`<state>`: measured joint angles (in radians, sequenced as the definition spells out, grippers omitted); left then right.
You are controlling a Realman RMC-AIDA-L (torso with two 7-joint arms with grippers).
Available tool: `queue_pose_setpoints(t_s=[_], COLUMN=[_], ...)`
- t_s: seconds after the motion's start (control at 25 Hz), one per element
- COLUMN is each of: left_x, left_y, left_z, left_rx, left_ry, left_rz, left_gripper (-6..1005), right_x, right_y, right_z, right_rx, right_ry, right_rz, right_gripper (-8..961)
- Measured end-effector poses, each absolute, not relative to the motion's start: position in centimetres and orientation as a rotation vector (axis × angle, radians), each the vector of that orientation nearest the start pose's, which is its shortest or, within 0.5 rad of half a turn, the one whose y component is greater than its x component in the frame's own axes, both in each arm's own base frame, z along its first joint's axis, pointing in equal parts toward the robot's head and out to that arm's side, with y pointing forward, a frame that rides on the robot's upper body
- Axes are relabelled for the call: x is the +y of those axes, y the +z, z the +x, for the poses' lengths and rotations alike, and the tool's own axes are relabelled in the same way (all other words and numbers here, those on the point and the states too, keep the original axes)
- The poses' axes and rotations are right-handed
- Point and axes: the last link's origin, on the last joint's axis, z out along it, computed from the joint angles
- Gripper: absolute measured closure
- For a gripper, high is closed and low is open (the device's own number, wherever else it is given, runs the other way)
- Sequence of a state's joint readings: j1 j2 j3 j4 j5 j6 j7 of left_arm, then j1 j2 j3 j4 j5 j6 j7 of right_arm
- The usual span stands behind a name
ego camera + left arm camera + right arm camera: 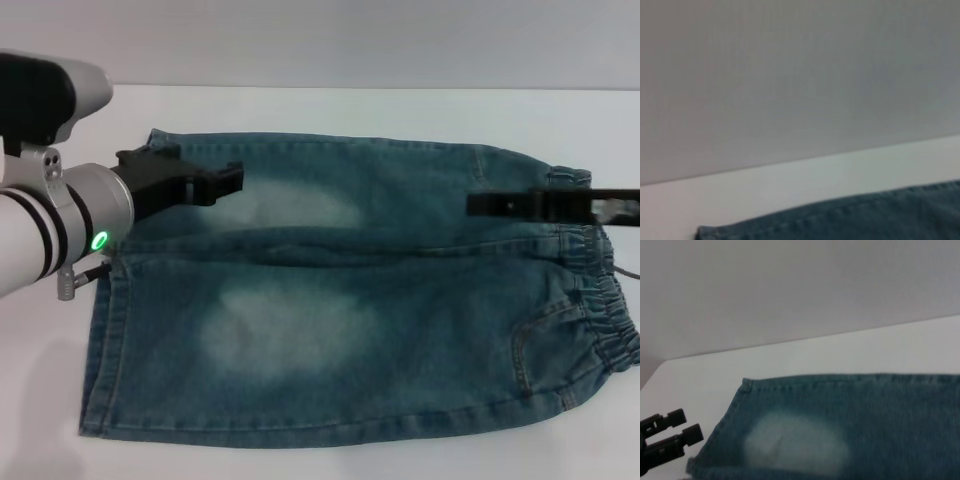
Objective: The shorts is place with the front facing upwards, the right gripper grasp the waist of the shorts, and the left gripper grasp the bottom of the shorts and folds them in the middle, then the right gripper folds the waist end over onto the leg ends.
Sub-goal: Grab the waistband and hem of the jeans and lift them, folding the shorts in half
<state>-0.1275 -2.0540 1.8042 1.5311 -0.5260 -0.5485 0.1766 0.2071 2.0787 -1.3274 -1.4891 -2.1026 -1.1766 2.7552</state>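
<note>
Blue denim shorts [330, 330] lie flat on the white table with the front up. The crinkled elastic waist [600, 300] is on the right and the straight leg hems [100, 350] are on the left. My left gripper [225, 183] hovers over the far leg near its hem, fingers apart and holding nothing. It also shows in the right wrist view as the left gripper [687, 424], beside the hem corner of the shorts [865, 425]. My right gripper [480, 205] reaches in over the far part of the waist. The left wrist view shows only the far side edge and a hem corner of the shorts [865, 217].
The white table [400, 110] extends beyond the shorts to a grey wall [320, 40] at the back. Bare table strips lie left of the hems and along the near edge [300, 462].
</note>
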Motion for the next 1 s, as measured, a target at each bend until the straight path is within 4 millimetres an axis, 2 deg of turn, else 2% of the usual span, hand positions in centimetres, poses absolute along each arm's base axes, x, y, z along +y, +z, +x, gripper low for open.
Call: queue_pose_setpoints(t_s=[0.2,0.4,0.44,0.48,0.6,0.64,0.76,0.8,0.88,1.0], left_x=[33.4,32.5,32.5,32.4,32.4,31.6,31.0,30.5,30.5,29.4], left_y=[-0.8,0.4,0.4,0.5,0.5,0.8,1.0,1.5,1.5,1.9], left_z=[-19.3,-19.6,-19.6,-19.7,-19.7,-19.8,-19.9,-20.2,-20.2,-20.7], left_rx=[-0.919,-0.963,-0.963,-0.974,-0.974,-1.031,-1.083,-1.142,-1.142,-1.251], left_ry=[-0.251,-0.134,-0.134,-0.099,-0.099,-0.014,0.03,0.103,0.103,0.293], left_rz=[-2.096,-2.119,-2.119,-2.126,-2.126,-2.15,-2.143,-2.109,-2.109,-2.036], left_gripper=[249,253,254,254,257,258,260,261,262,265], right_x=[31.4,30.4,29.8,29.8,28.8,28.4,27.2,26.9,26.4,25.8], right_y=[4.3,6.9,8.0,8.0,9.3,9.7,10.3,10.3,10.3,10.2], right_z=[22.2,24.2,25.2,25.2,26.8,27.5,29.0,29.4,30.2,31.1], right_rx=[1.518,1.6,1.638,1.638,1.679,1.693,1.726,1.735,1.753,1.77], right_ry=[0.398,0.465,0.509,0.509,0.541,0.548,0.562,0.564,0.561,0.559], right_rz=[-2.238,-2.146,-2.095,-2.095,-2.009,-1.98,-1.917,-1.904,-1.888,-1.87], right_gripper=[321,321,321,321,322,322,322,322,322,322])
